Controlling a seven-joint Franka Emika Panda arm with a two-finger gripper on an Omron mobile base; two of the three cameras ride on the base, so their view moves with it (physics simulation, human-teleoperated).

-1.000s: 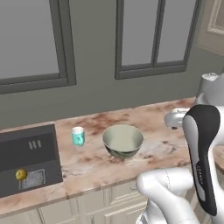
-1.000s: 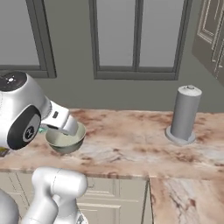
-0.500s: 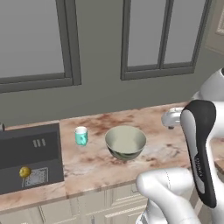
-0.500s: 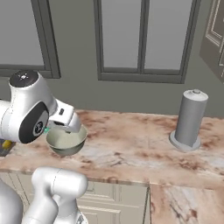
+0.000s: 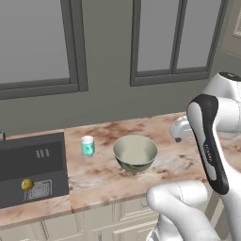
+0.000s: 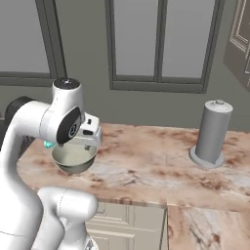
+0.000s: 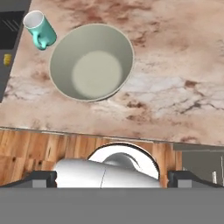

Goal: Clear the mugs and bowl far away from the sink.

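Observation:
The pale grey-green bowl [image 5: 135, 153] [image 6: 73, 157] [image 7: 91, 61] stands empty on the marble counter. Left of it is the teal mug [image 5: 87, 146] [image 7: 39, 29], upright, a short way from the sink [image 5: 28, 164] [image 7: 11, 19]. Inside the sink's front corner, the yellow mug [image 5: 27, 184] [image 7: 7, 59] rests by the ribbed rack. My gripper [image 7: 113, 181] hangs high over the counter's front edge and looks down on the bowl. It is open, fingertips [image 7: 43, 178] wide apart, nothing between them. The hand [image 6: 88, 134] sits just above the bowl's rim in the right base view.
A tall grey cylinder canister [image 6: 212, 134] stands on the counter [image 6: 146, 161] far to the right. Windows line the wall behind. The counter's front edge drops to cabinets and a wooden floor [image 7: 26, 148].
The arm has swung up and to the right above the bowl. Both base views shifted a little. Bowl and mugs have stayed in place, and the jaws stayed open.

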